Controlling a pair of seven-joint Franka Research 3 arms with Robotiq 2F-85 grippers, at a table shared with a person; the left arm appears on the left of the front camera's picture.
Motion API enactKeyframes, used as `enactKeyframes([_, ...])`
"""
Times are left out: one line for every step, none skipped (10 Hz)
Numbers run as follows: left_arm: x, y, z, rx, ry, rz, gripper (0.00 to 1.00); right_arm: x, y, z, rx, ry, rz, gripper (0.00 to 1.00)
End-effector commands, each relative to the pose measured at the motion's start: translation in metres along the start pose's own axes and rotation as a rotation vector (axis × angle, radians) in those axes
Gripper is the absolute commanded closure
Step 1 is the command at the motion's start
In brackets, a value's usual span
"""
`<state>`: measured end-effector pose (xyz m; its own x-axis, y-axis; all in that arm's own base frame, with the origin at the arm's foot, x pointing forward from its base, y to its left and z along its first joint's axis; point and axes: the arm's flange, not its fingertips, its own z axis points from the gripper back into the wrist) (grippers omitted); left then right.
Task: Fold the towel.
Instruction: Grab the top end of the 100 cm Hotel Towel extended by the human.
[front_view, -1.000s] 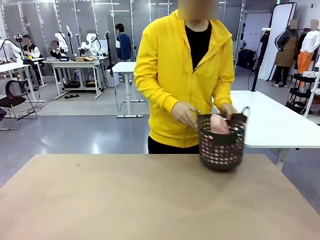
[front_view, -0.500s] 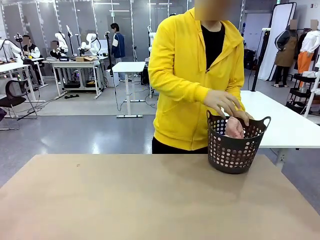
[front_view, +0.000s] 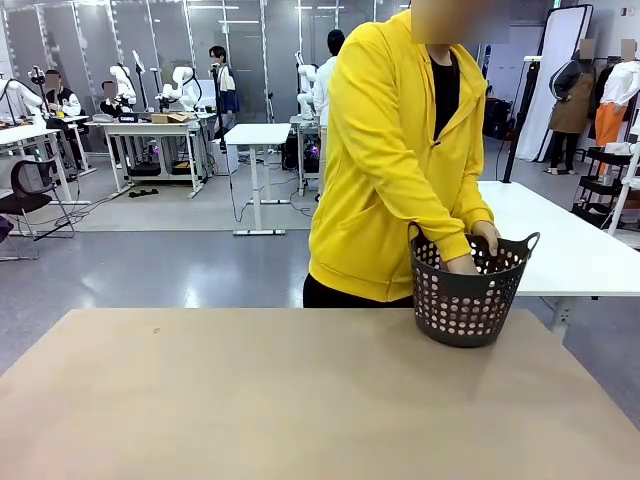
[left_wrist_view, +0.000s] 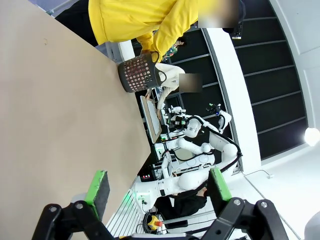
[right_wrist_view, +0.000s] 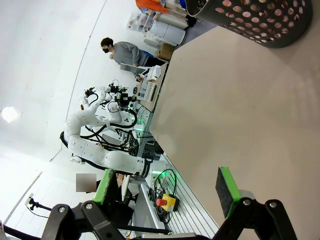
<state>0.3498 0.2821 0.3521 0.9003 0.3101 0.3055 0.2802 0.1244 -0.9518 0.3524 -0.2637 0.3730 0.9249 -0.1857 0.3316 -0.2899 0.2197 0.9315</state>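
Bare tan table (front_view: 250, 400) in the lab. I see my left gripper (left_wrist_view: 158, 186) and right gripper (right_wrist_view: 165, 187) spread wide, empty, well short of the dark basket (front_view: 465, 305). The person's hands (front_view: 462, 264) reach inside it, and the towel (front_view: 455, 312) shows pink through its holes.

The towel (right_wrist_view: 265, 35) is pink and lies inside the dark perforated basket (front_view: 468, 328), which stands upright at the far right of the counter (front_view: 250, 400). It shows as pink patches through the basket's holes; its shape cannot be told.
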Motion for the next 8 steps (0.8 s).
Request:
enactKeyframes([0.0001,0.0001,0.0015,0.011,-0.006,-0.001,0.00,0.0000,0.0007,0.0018,-0.002,-0.003,0.001,0.00])
enactKeyframes([0.0001,0.0001,0.0015,0.011,-0.006,-0.001,0.00,0.0000,0.0007,0.0018,-0.002,-0.003,0.001,0.00])
enactKeyframes([0.0001,0.0001,0.0015,0.011,-0.006,-0.001,0.00,0.0000,0.0007,0.0018,-0.002,-0.003,0.001,0.00])
enactKeyframes([0.0001,0.0001,0.0015,0.011,-0.006,-0.001,0.00,0.0000,0.0007,0.0018,-0.002,-0.003,0.001,0.00])
enactKeyframes([0.0001,0.0001,0.0015,0.011,-0.006,-0.001,0.00,0.0000,0.0007,0.0018,-0.002,-0.003,0.001,0.00])
enactKeyframes([0.0001,0.0001,0.0015,0.011,-0.006,-0.001,0.00,0.0000,0.0007,0.0018,-0.002,-0.003,0.001,0.00])
enactKeyframes([0.0001,0.0001,0.0015,0.011,-0.006,-0.001,0.00,0.0000,0.0007,0.0018,-0.002,-0.003,0.001,0.00])
enactKeyframes([0.0001,0.0001,0.0015,0.011,-0.006,-0.001,0.00,0.0000,0.0007,0.0018,-0.002,-0.003,0.001,0.00])
